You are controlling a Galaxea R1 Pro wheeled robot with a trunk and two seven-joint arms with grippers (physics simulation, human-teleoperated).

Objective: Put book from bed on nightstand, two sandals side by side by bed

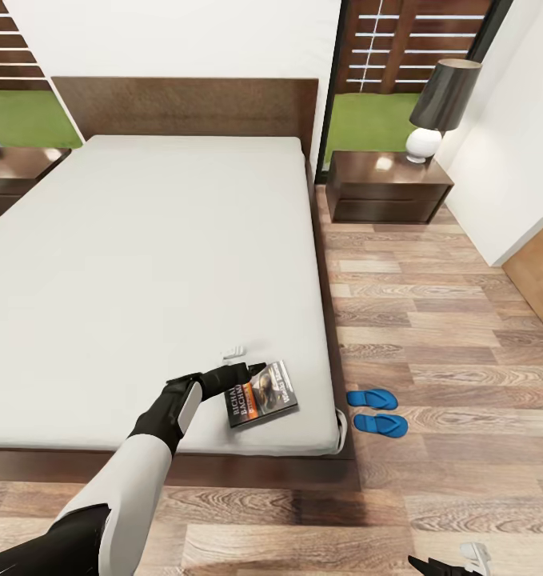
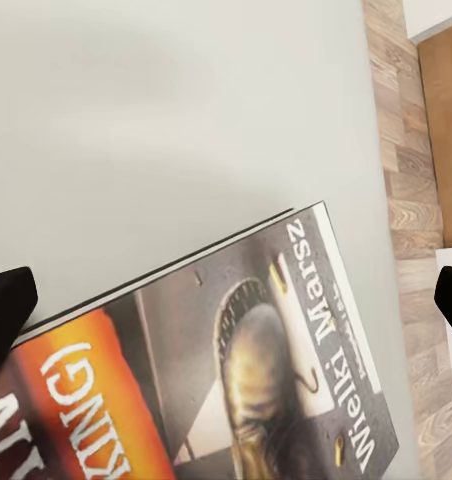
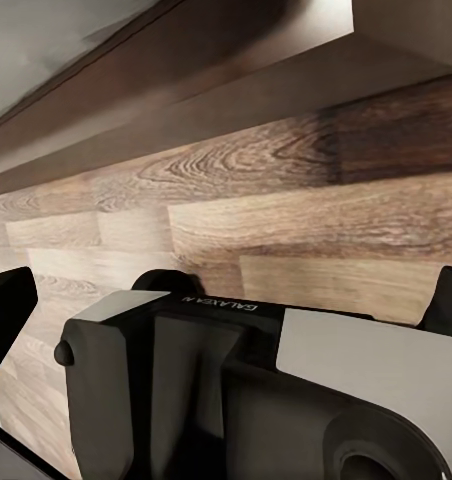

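The book (image 1: 261, 394) lies flat on the bed's grey mattress (image 1: 143, 264), near its front right corner. My left gripper (image 1: 245, 360) hovers open at the book's far edge, touching nothing. In the left wrist view the book (image 2: 256, 370) lies close below the open left gripper (image 2: 226, 305), whose dark fingertips (image 2: 6, 310) stand wide apart. The two blue sandals (image 1: 373, 398) (image 1: 381, 424) lie side by side on the floor just right of the bed. My right gripper (image 1: 453, 564) hangs low at the front right; the right wrist view shows that gripper (image 3: 226, 305) open and empty.
A dark nightstand (image 1: 387, 186) with a white-based lamp (image 1: 435, 108) stands right of the headboard. Another nightstand (image 1: 15, 172) is at the left. White wall (image 1: 511, 160) bounds the right. Wood-plank floor (image 1: 447, 320) lies between bed and wall. The bed frame (image 3: 186, 90) is near my right arm.
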